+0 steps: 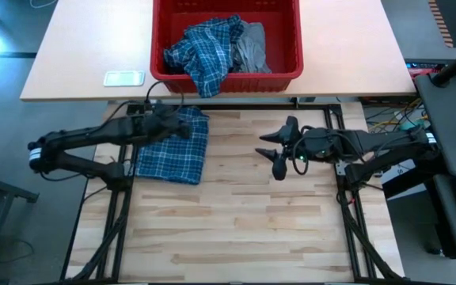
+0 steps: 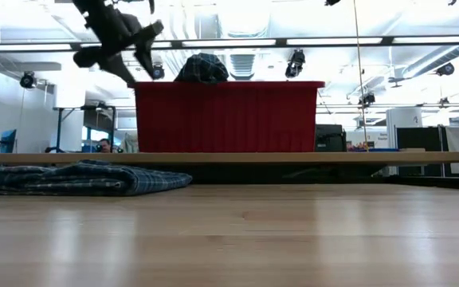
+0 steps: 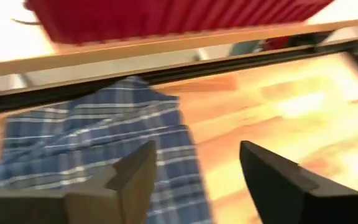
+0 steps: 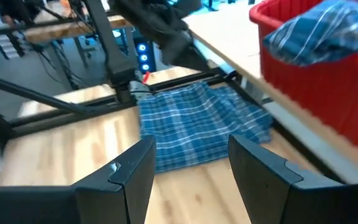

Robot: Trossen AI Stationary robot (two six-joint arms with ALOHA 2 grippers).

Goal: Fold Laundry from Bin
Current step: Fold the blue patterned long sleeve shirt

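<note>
Evidently one garment is done and the step in hand is the handover to the next piece. Directly under the left tool (image 1: 182, 124), at its far corner, lies the folded plaid shirt (image 1: 170, 148), a flat rectangle on the wooden table (image 1: 244, 222). The left wrist view shows that tool's fingers (image 3: 135, 174) apart with nothing between them and the blue-and-white cloth just below and beyond, so it looks to have let go of the fold.

Well apart from the shirt, across the bare middle of the table, the right tool (image 1: 273, 148) hangs in the air with its fingers spread to a moderate gap and empty; in its own wrist view the folded shirt sits ahead of it, past the fingertips.

Farther off, beyond both tools on the separate lighter table (image 1: 85, 47), stands the red bin (image 1: 224, 79). Another plaid garment (image 1: 208, 51) is heaped inside and spills toward the near rim, with a grey garment (image 1: 252, 46) beside it.

The next move probably calls for one tool to reach forward over the near rim, pinch the heaped plaid cloth and draw it onto the open wood.
</note>
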